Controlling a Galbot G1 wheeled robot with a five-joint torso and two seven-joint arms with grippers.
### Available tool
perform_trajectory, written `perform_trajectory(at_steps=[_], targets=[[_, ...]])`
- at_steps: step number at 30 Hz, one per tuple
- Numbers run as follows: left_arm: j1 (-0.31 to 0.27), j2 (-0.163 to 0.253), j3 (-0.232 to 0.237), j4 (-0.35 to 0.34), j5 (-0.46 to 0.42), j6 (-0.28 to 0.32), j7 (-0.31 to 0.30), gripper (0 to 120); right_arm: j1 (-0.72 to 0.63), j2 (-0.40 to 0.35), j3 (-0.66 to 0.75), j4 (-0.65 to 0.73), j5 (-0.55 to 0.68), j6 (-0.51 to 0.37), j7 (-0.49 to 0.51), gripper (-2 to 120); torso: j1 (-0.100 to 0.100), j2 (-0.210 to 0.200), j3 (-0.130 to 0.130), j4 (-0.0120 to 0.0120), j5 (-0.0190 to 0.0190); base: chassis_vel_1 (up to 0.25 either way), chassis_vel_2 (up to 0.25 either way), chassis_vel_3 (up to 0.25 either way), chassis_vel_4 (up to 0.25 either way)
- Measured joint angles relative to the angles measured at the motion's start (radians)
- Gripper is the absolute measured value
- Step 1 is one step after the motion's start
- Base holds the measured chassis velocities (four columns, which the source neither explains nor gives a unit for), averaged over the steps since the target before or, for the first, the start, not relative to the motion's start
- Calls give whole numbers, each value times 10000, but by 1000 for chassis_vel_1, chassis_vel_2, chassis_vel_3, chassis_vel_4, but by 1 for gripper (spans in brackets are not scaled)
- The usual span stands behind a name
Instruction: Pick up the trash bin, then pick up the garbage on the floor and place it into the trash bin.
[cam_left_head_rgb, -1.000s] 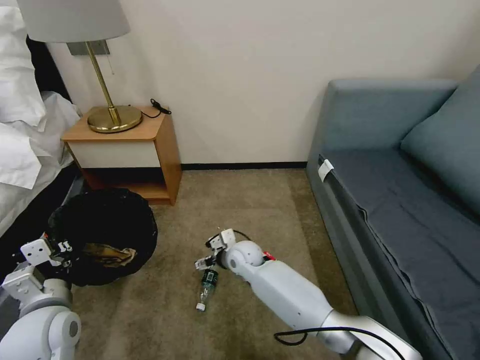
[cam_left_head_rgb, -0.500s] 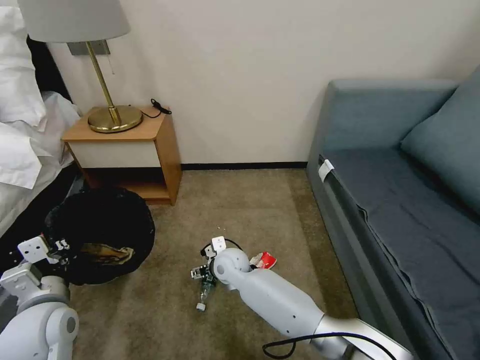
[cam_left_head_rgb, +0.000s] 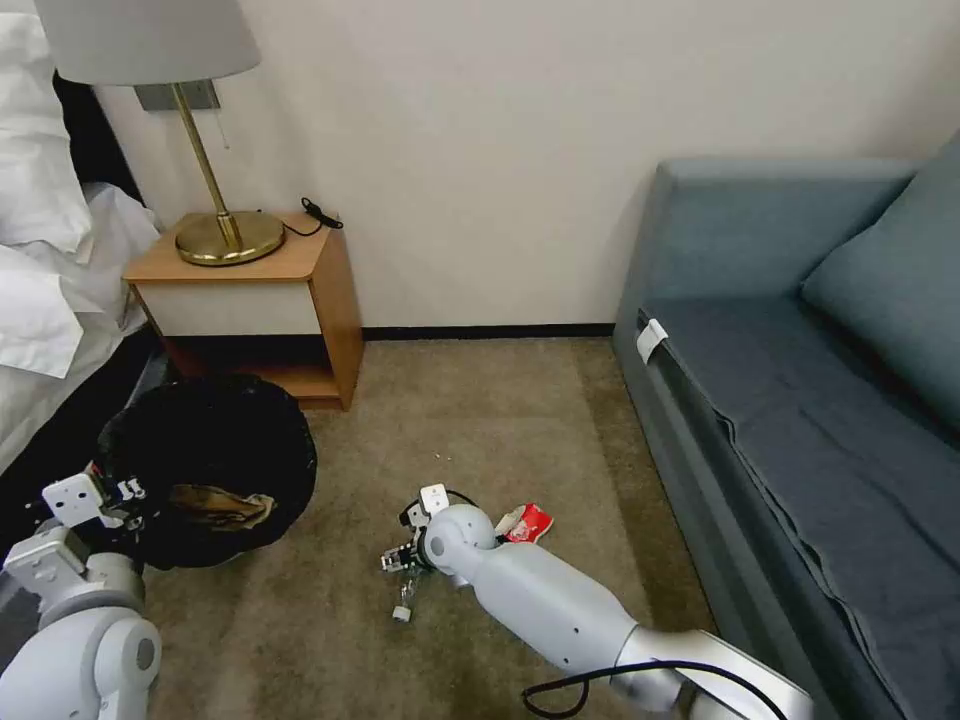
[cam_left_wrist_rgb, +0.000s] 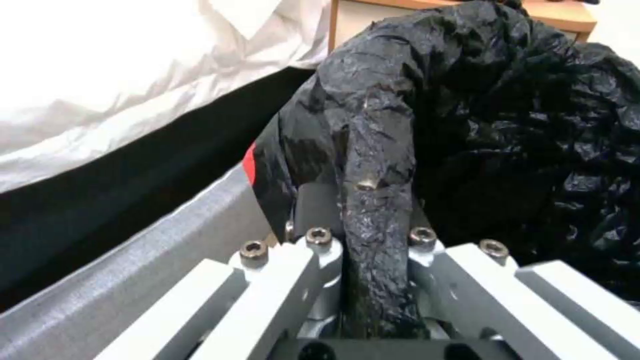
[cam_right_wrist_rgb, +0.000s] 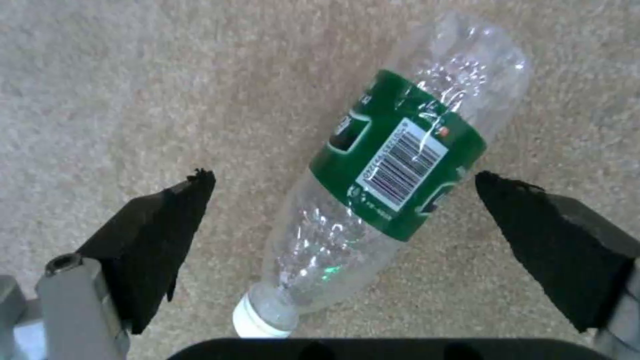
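Head view: the left gripper (cam_left_head_rgb: 120, 497) holds the trash bin (cam_left_head_rgb: 205, 470) by its near rim, beside the bedside table (cam_left_head_rgb: 262, 300); crumpled brown paper (cam_left_head_rgb: 222, 506) lies inside. The right gripper (cam_left_head_rgb: 402, 562) is low over the clear plastic bottle (cam_left_head_rgb: 404, 603) on the carpet (cam_left_head_rgb: 480, 420), a red snack packet (cam_left_head_rgb: 528, 523) just beside its wrist.

Left wrist view: the fingers (cam_left_wrist_rgb: 313, 210) are pinched on the black bag (cam_left_wrist_rgb: 467, 125) over the rim.

Right wrist view: 2 black pads (cam_right_wrist_rgb: 160, 235) are spread, straddling the bottle's green label (cam_right_wrist_rgb: 400, 170) without touching.
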Motion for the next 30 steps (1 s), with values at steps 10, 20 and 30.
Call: perform_trajectory(at_steps=[10, 20, 30], targets=[[13, 177, -133, -83, -177, 137, -29, 4, 6, 151, -142, -539, -481, 10, -376, 100, 0, 0, 0, 0, -1, 0, 0, 0, 0], [40, 130, -116, -32, -179, 103, -33, 4, -62, 347, -14, -1084, -1013, 13, -1112, 99, 0, 0, 0, 0, 0, 0, 0, 0, 0], [39, 106, -102, -32, -166, 94, -28, 4, -75, 358, 55, -1323, -1264, 15, -1657, 68, 0, 0, 0, 0, 0, 0, 0, 0, 0]])
